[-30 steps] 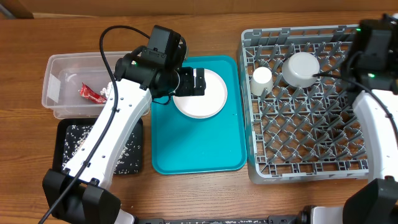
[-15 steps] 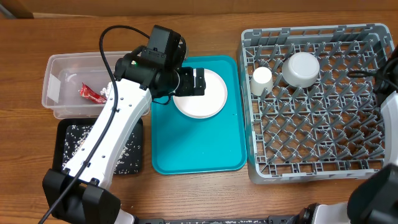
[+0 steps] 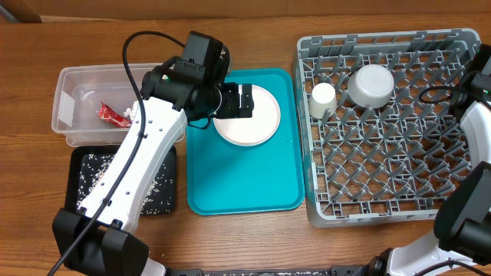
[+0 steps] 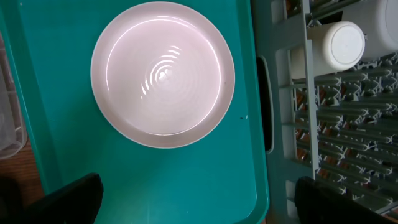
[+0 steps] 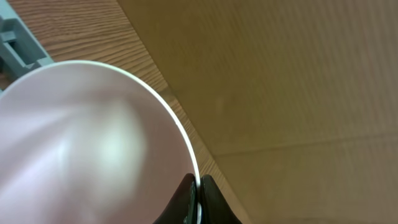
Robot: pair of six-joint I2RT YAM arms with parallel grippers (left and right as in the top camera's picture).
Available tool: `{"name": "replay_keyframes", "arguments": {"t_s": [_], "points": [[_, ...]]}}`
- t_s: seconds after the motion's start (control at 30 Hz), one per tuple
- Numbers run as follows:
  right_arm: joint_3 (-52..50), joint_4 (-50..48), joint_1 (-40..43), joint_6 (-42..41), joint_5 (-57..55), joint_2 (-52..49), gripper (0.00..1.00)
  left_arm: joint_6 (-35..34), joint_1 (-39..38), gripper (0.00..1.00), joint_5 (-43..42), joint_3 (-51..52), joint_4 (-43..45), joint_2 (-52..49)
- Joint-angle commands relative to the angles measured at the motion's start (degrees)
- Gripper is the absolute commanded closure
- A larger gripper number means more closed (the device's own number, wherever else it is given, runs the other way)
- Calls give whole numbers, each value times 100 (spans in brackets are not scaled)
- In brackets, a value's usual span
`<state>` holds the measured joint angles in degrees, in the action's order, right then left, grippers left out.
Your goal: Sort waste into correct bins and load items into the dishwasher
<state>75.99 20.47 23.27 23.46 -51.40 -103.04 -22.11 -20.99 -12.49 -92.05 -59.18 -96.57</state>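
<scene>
Plate (image 4: 163, 73) lies flat on the teal tray (image 3: 238, 184) just left of the rack (image 3: 399, 153). Left gripper (image 3: 245, 100) hovers over the plate's left rim with jaws spread wide, probably lining up to lift it. Right gripper (image 5: 196, 190) is pinched on the thin rim of a white bowl (image 5: 81, 143), apparently past the rack's right side; a rim pinch suits a wall too broad to span. Cup (image 3: 323, 95) and white bowl (image 3: 372, 83) sit in the rack's back-left part, seemingly mouth down to drain. Far left of the rack, the tub (image 3: 65, 84) holds the wrapper (image 3: 113, 115) and the black tray (image 3: 73, 184) the rice
</scene>
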Motion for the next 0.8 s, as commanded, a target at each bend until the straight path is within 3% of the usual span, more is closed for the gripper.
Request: {"name": "replay_keyframes", "arguments": {"t_s": [0.0,0.3,0.77], "points": [[87,-59,-37,654,221,-76,96,48,-17,0,-87,-144,-15,133],[87,-66,-315,1207,262,-76,96,48,-17,0,-87,-144,-17,133],[87,273,-970,1185,260,-76,95,48,-17,0,-87,-144,-17,133]]}}
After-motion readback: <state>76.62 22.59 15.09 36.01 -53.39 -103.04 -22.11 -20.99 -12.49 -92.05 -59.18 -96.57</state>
